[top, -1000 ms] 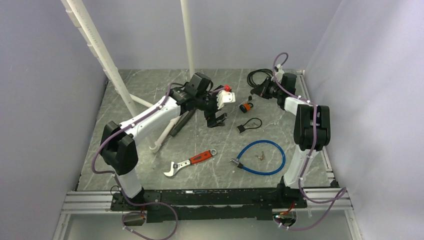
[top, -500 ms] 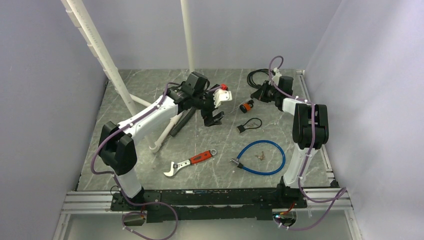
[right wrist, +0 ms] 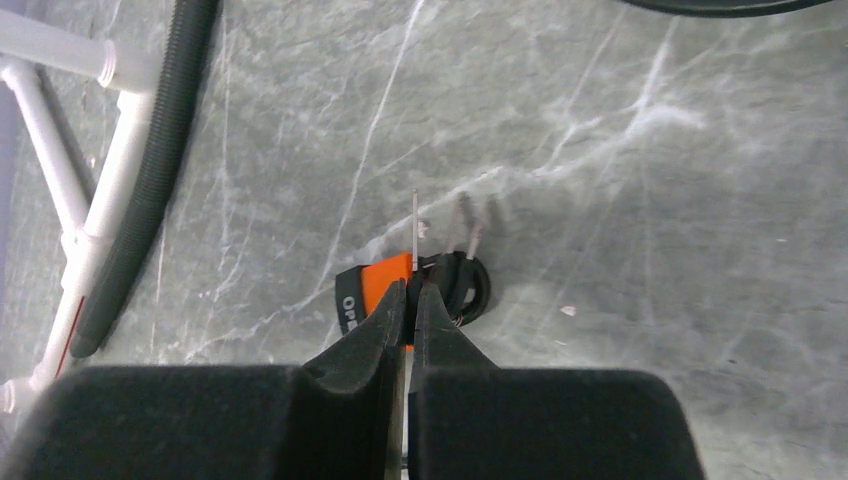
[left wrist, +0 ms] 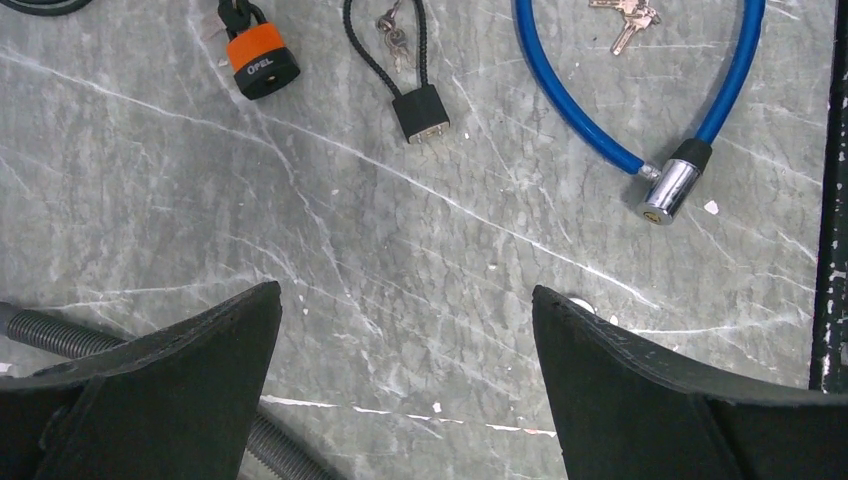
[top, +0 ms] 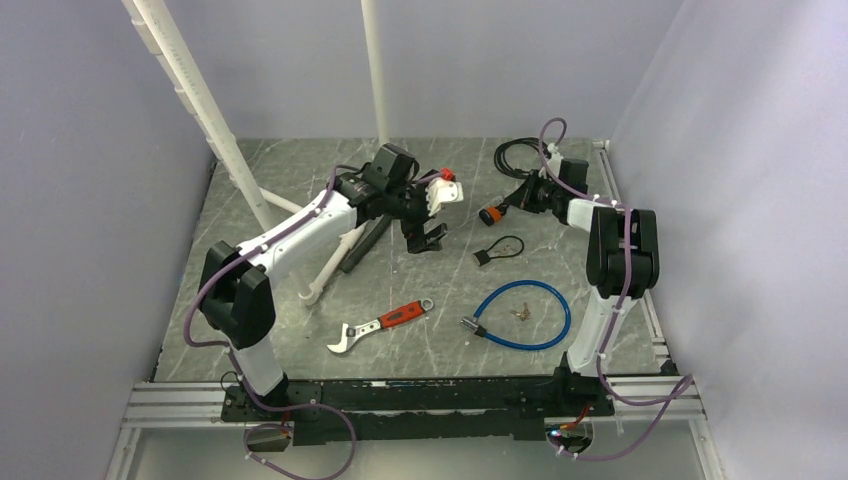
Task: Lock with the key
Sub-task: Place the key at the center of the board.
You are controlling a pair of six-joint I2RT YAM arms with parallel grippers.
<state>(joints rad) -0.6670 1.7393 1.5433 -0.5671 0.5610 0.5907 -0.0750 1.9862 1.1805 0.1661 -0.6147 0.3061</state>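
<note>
Obs: the right pincer [right wrist: 410, 292] is pinched nearly shut right at the orange padlock [right wrist: 372, 292], which appears to lie on the bench [right wrist: 620, 300] toward its far right side, with its black shackle showing beside the body. A thin metal strip rises from between the tips. I take it for the key [right wrist: 415, 225] seen edge-on and gripped, but I cannot see whether it is seated in the lock. The left pincer [left wrist: 405, 300] hangs wide open over bare bench, holding nothing. Risks, my judgement: the padlock is loose and unbraced, so a twist on the key may spin the whole body rather than the cylinder, and so thin a grip could slip or let the key tilt. Two grey key shapes [right wrist: 462, 215] beside the strip, keys or shadows, might snag. Views: only the right wrist shows the pinch and the strip. The left wrist shows the padlock from above, plus a small black cable lock [left wrist: 420, 110], a blue cable lock [left wrist: 590, 125] and loose keys [left wrist: 625, 15], though the padlock's top runs off frame. The overhead view gives the arm spacing and a wrench [top: 380, 322], but the key is too small to make out there
</note>
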